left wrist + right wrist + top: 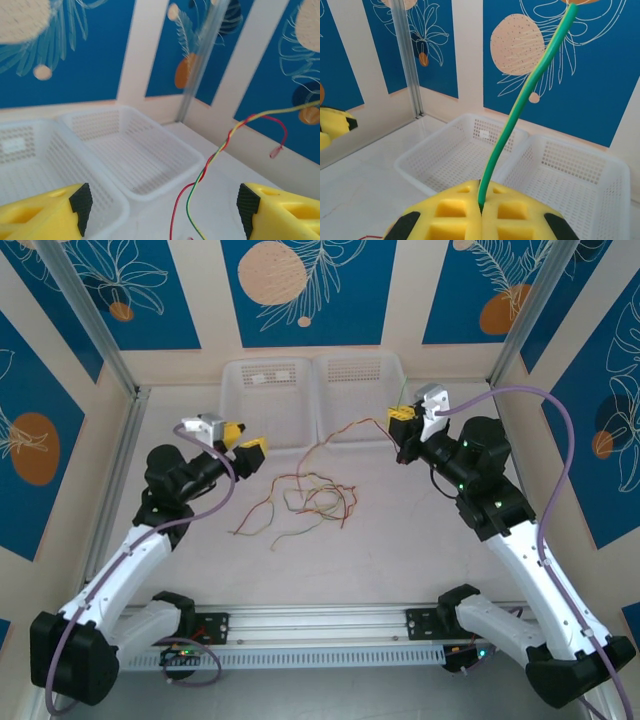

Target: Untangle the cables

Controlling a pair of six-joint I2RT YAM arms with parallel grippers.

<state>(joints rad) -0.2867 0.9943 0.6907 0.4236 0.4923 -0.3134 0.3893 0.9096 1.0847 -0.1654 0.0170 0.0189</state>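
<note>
Currently the right gripper [481,202] is clamped on a green wire [520,107] that rises above its fingers. The left gripper [164,204] stands open; a twisted red and yellow-green pair [220,147] hangs just ahead of it, unheld. Risk: a one-sided pull would likely tighten that twist or drag the cable tangle [300,502]. The right wrist view confirms the clamp; the top view gives the tangle's spread between both grippers.

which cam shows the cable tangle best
Top external: the whole tangle of cables lies spread on the table between the arms. Left wrist catches one twisted red and yellow-green strand; right wrist, a green wire pinched in the shut right hand.
</note>
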